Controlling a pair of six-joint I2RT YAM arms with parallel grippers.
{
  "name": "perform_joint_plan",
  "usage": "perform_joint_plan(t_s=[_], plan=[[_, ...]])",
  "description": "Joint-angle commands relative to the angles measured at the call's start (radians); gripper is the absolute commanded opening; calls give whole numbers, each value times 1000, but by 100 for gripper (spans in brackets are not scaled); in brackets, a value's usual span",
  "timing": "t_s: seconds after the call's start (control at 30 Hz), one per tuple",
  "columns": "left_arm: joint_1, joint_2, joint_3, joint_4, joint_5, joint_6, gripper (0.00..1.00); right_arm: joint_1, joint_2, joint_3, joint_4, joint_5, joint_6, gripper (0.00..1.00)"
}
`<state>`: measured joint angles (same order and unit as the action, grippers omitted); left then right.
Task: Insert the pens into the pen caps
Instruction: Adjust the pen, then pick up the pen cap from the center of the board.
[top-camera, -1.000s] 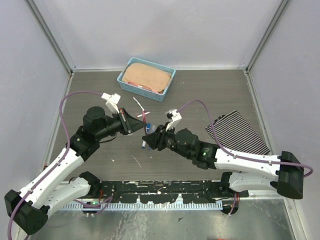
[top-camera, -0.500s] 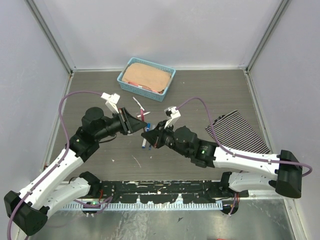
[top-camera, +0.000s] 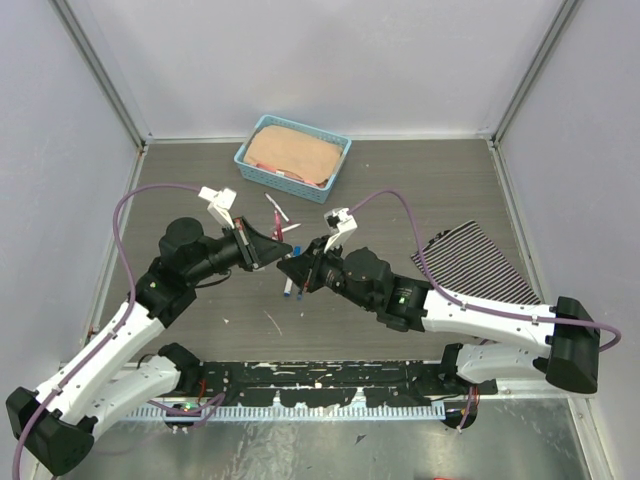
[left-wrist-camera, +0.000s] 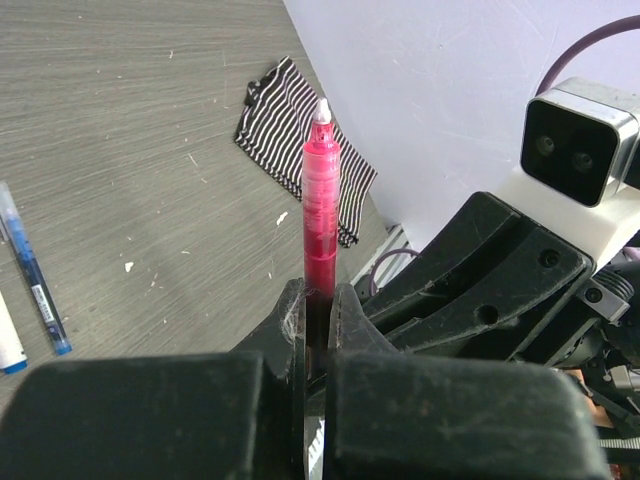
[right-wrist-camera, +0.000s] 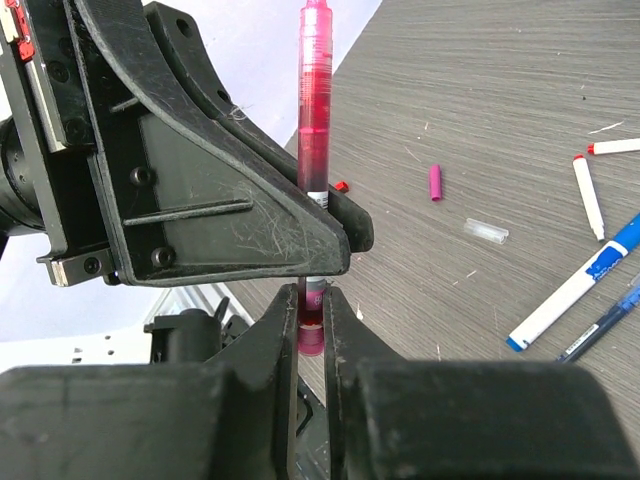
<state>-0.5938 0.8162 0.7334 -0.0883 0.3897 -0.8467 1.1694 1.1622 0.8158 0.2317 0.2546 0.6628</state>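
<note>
Above the middle of the grey wood-grain table (top-camera: 420, 190), my two arms meet nose to nose. My left gripper (left-wrist-camera: 318, 305) is clamped tight on a red translucent pen (left-wrist-camera: 320, 200), pinching it low on the barrel so that its white-tipped end stands clear of the fingers. My right gripper (right-wrist-camera: 311, 300) comes in from the opposite side, its jaws narrowed onto the pen's other end, just beneath my left fingers (right-wrist-camera: 200, 220). The pen is held off the table.

Scattered on the table beneath them are a small magenta cap (right-wrist-camera: 435, 182), a short clear plastic tube (right-wrist-camera: 487, 231), a white pen with a red tip (right-wrist-camera: 588, 195), a second red-tipped white pen (right-wrist-camera: 615, 146) beyond it, a white marker with blue ends (right-wrist-camera: 570, 290) and a thin dark-blue pen (right-wrist-camera: 600, 320). A black-and-white striped cloth (top-camera: 475, 262) lies to my right. A blue plastic basket (top-camera: 278, 181) sits near the back wall.
</note>
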Motion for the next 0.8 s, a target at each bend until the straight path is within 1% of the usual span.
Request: perform_joint_plan(t_s=[0.0,0.07,0.1,0.13,0.2,0.27,0.37,0.47,0.57,0.63,0.77], plan=[[-4,-11,18,4,4,5,0,6,-1,49,26,22,-18,14],[-4,-10,46,-41,-11,47,0,6,4,79,-28,24,-57,32],[-4,-8,63,-67,-22,73,0,6,5,89,-56,26,-72,38],[-3,-4,84,-104,-36,99,0,6,4,95,-81,31,-88,43],[-3,8,132,-187,-70,157,0,6,2,109,-135,36,-128,49],[-1,33,200,-302,-109,217,0,6,5,130,-206,54,-162,53],[12,66,276,-432,-172,302,0,6,16,148,-298,91,-186,55],[82,91,316,-524,-205,348,0,6,55,171,-379,140,-179,57],[174,98,343,-591,-186,384,0,6,138,221,-434,161,-153,61],[212,84,361,-627,-203,416,0,6,213,284,-473,169,-136,63],[225,19,395,-699,-342,486,0,2,384,426,-529,176,-98,67]])
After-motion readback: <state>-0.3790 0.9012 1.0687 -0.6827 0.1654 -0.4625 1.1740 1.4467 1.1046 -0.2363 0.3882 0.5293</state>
